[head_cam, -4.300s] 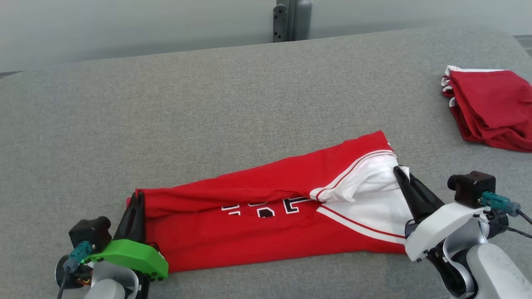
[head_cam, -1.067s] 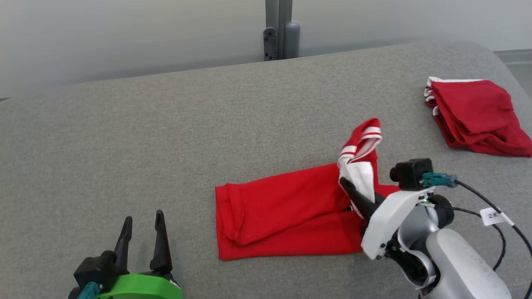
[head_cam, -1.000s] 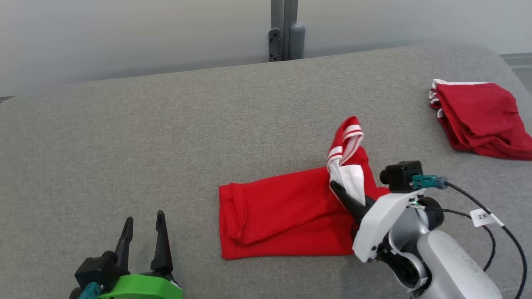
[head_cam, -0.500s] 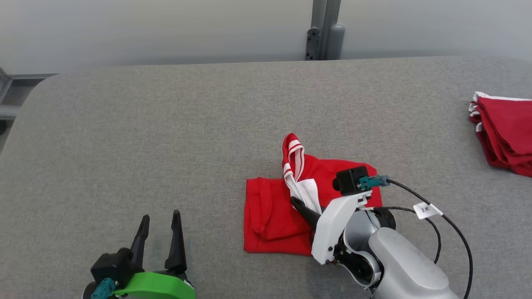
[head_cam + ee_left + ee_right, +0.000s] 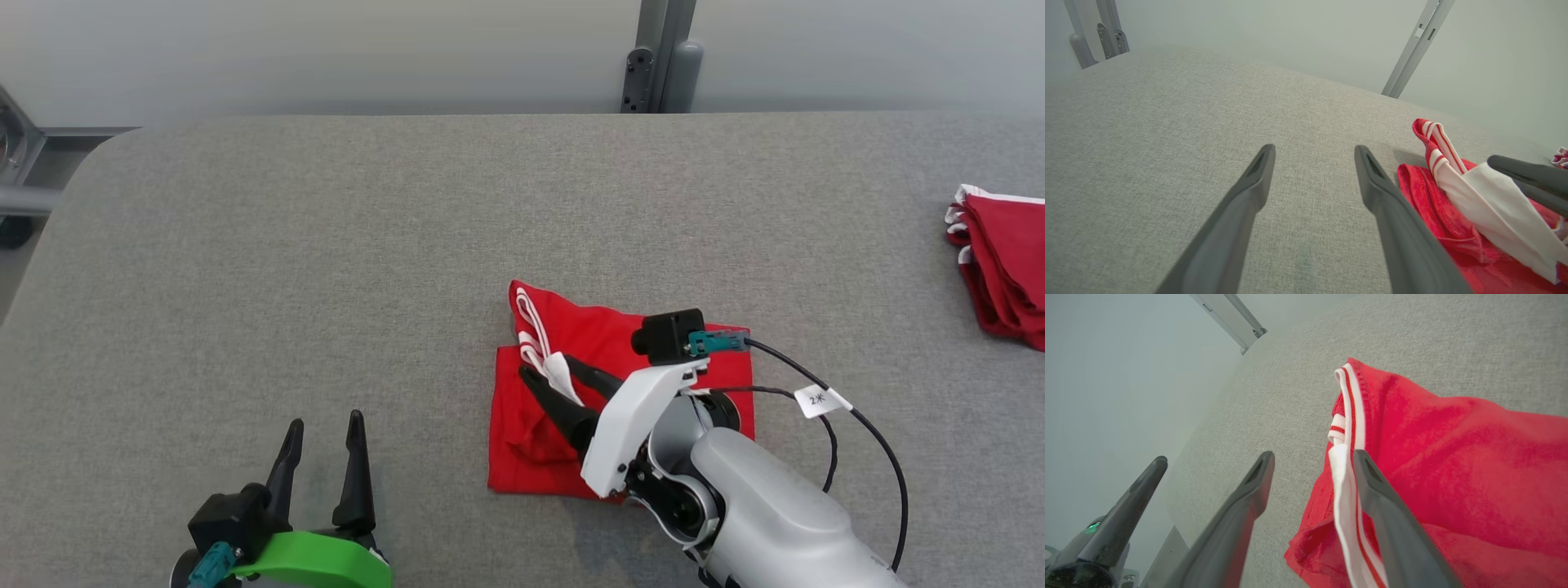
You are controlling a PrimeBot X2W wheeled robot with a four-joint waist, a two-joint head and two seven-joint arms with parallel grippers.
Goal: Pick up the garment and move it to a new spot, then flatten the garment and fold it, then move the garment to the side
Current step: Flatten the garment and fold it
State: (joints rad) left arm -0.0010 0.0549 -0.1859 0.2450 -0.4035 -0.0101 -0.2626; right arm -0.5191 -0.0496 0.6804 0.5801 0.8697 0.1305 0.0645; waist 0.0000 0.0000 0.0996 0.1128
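The garment (image 5: 653,347), red with white striped trim, lies folded into a small square near the middle of the grey table (image 5: 326,245). My right gripper (image 5: 549,367) stands open over its left part. The white trim (image 5: 559,369) lies loose between the two fingers. In the right wrist view the garment (image 5: 1453,457) spreads to the right, and the trim (image 5: 1345,486) rests against the right finger of the open gripper (image 5: 1312,457). My left gripper (image 5: 325,420) is open over bare table at the lower left, apart from the garment (image 5: 1433,192). Nothing is between the fingers of the left gripper (image 5: 1314,151).
Another folded red garment (image 5: 1004,261) lies at the table's right edge. A grey metal post (image 5: 661,57) stands behind the far edge. The table's rounded left corner (image 5: 73,188) is in view, with a stretch of grey cloth between it and my left gripper.
My right gripper carried the trimmed end leftward over the garment, then opened and let it drop onto the fold. The head camera has swung, shifting the whole picture. The left gripper opened.
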